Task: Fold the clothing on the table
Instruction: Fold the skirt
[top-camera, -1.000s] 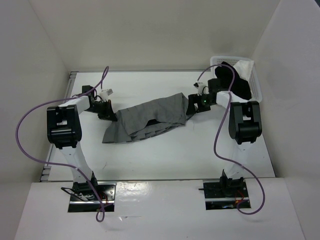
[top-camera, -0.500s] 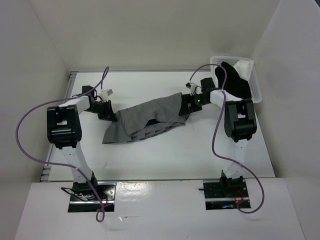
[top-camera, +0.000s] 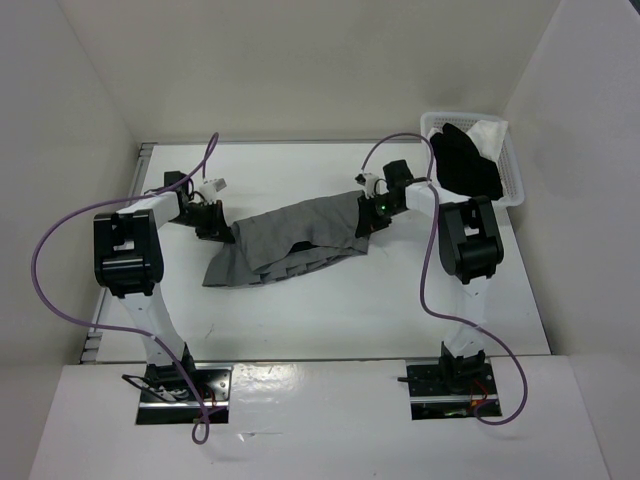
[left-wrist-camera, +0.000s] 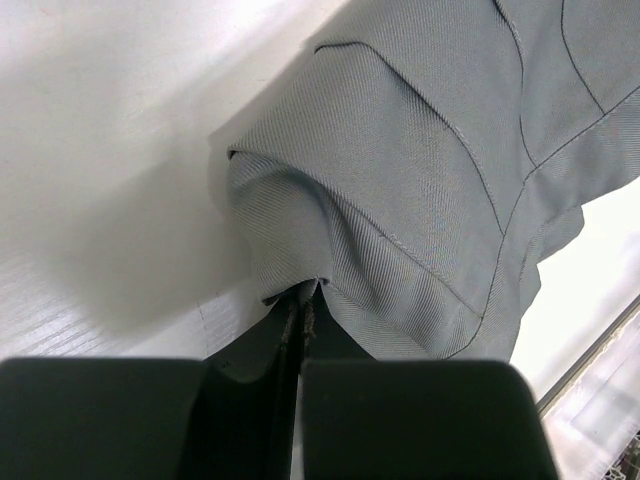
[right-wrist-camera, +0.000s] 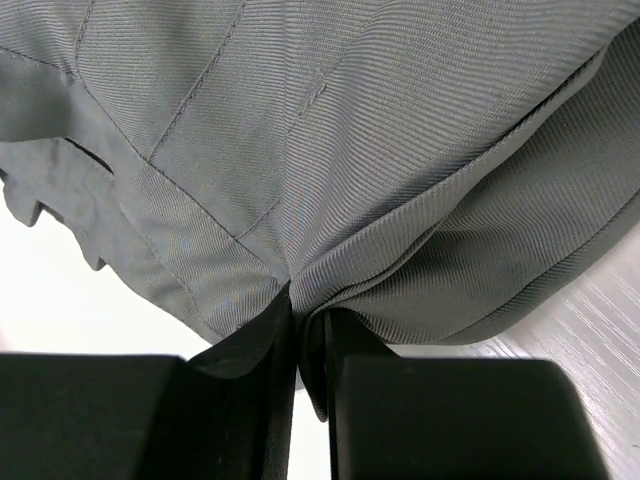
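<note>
The left claw (left-wrist-camera: 303, 298) pinches the left end of the skirt (top-camera: 290, 238) and the right claw (right-wrist-camera: 305, 305) is clamped on a fold at its right end, the fabric slack between them mid-counter (top-camera: 400, 300). Bare counter lies on its near and far sides. The basket (top-camera: 516, 180) at the far right corner holds a black garment (top-camera: 465, 165) and a white cloth (top-camera: 490, 130).

Thin grey woven cloth in the clothing (right-wrist-camera: 400, 130), finely ribbed and matt, with stitched seams. Smooth matt white across the table (top-camera: 400, 290). Matt black hard plastic on the left gripper (left-wrist-camera: 303, 300) and right gripper (right-wrist-camera: 300, 312). White plastic mesh for the basket (top-camera: 514, 178), soft matt black garment (top-camera: 465, 165) inside.
</note>
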